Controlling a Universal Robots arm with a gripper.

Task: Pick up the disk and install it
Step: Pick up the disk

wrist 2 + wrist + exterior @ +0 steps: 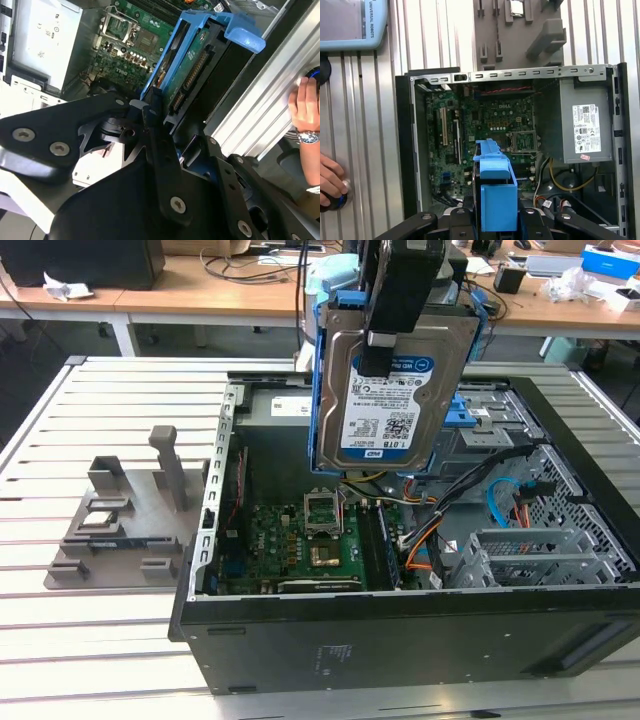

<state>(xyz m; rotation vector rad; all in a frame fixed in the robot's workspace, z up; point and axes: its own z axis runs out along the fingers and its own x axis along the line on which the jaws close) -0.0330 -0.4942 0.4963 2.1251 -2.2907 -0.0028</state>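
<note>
Your fingers (pixel 377 352) are shut on the flat silver disk (pixel 395 410) in its blue plastic frame above the open black computer case (pixel 400 645); go slowly, mind the wires (pixel 432 533).

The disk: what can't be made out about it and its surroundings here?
- Exterior view: the disk, held by the tool, hides part of the case behind it; the tool's top is cut off by the edge.
- First wrist view: the disk is edge-on, label out of sight; the tool's body covers its near end.
- Both wrist views: a person's hand is cut by the edge.
</note>
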